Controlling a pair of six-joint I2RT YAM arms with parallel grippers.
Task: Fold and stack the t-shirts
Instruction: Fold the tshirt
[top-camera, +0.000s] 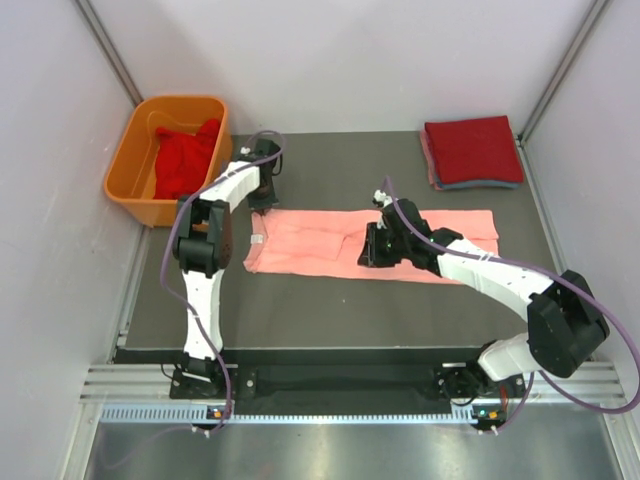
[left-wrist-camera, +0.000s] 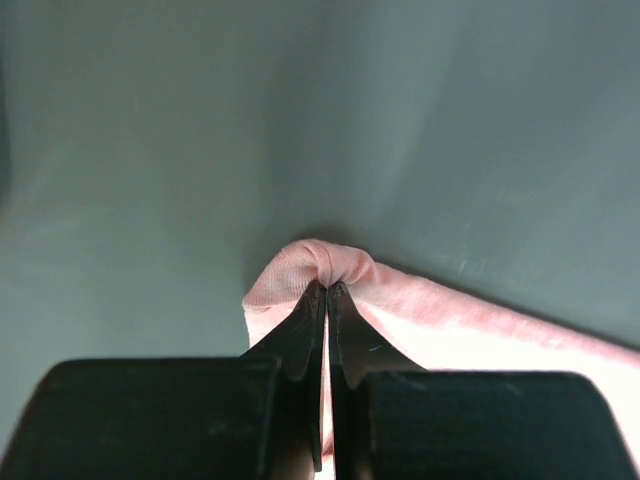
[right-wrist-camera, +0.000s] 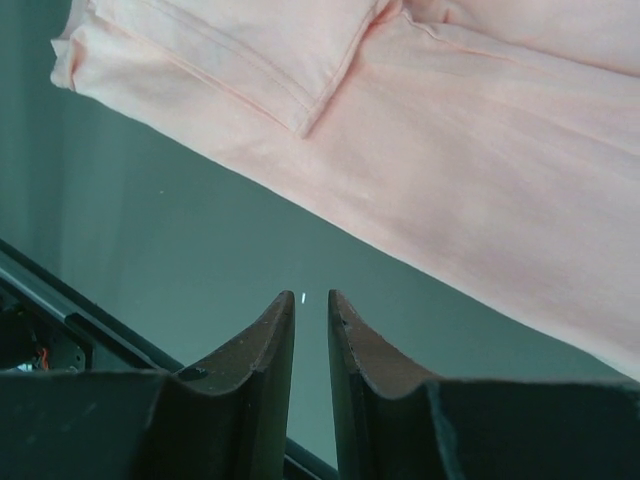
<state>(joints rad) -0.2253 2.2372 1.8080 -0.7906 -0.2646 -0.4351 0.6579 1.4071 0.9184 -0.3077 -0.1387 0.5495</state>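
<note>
A salmon-pink t-shirt (top-camera: 400, 243) lies spread as a long band across the dark mat. My left gripper (top-camera: 262, 204) is at the shirt's far left corner, shut on a pinch of pink fabric (left-wrist-camera: 330, 262), which bunches at the fingertips (left-wrist-camera: 327, 286). My right gripper (top-camera: 369, 256) is over the shirt's near edge around the middle. In the right wrist view its jaws (right-wrist-camera: 312, 300) stand a narrow gap apart with nothing between them, above bare mat, and the pink shirt (right-wrist-camera: 470, 170) lies just beyond them. A stack of folded t-shirts (top-camera: 472, 150), red on top, sits at the far right corner.
An orange plastic tub (top-camera: 128, 172) stands off the mat's far left corner with a crumpled red t-shirt (top-camera: 186, 158) in it. White walls close in the left, right and back. The table's metal rail (top-camera: 330, 381) runs along the near edge.
</note>
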